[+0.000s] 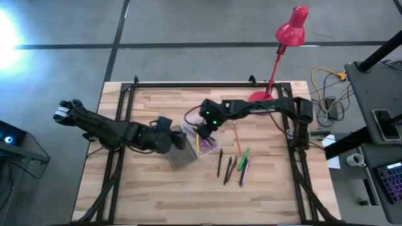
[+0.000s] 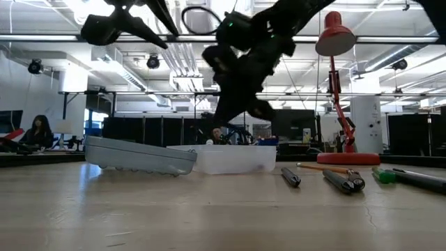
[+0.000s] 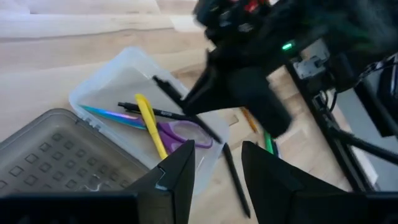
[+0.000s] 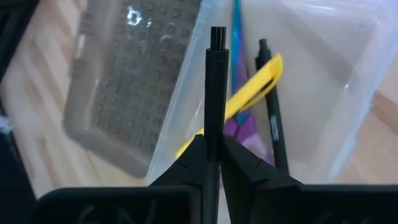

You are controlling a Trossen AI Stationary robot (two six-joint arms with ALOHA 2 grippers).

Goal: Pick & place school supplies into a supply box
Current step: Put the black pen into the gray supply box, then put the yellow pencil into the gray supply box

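Above table, black pen (image 4: 216,93) tilts into supply box (image 4: 323,74).

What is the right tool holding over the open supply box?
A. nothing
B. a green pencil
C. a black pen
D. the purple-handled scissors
C. In the right wrist view the right tool is shut on a black pen, poised above the clear supply box, where the scissors already lie.
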